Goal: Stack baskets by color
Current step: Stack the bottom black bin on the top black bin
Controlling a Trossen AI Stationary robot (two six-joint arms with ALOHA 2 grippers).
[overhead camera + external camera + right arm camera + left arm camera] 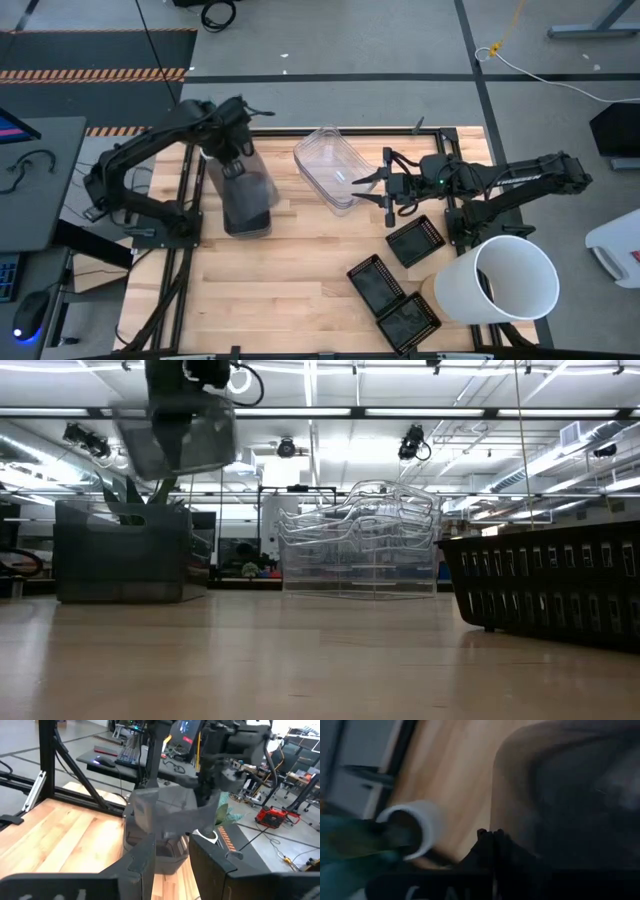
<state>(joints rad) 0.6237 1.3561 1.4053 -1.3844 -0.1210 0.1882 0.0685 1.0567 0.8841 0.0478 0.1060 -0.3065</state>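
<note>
My left gripper [237, 168] is shut on a smoky grey basket [176, 436] and carries it in the air over the grey baskets [249, 210] standing on the table's left part. A stack of clear baskets [330, 170] stands on the table at the far middle. My right gripper [368, 186] hovers open and level just right of the clear stack, pointing toward the left arm, with nothing between its fingers [141, 862]. Three black mesh baskets [414, 241], [377, 281], [408, 322] lie separately on the table at the near right. My left gripper pinches the grey basket's wall [517, 827] at its upper edge between the two shut fingers [492, 842]. The fingers come from above, pointing steeply down. The basket hangs below them, tilted, lifted clear above the grey baskets on the table [155, 851].
A large white bucket [505, 280] lies at the near right corner beside the black baskets. A small white plant pot [417, 822] with green leaves [140, 500] stands by the grey baskets. Bare wood [280, 290] lies at the near middle and left.
</note>
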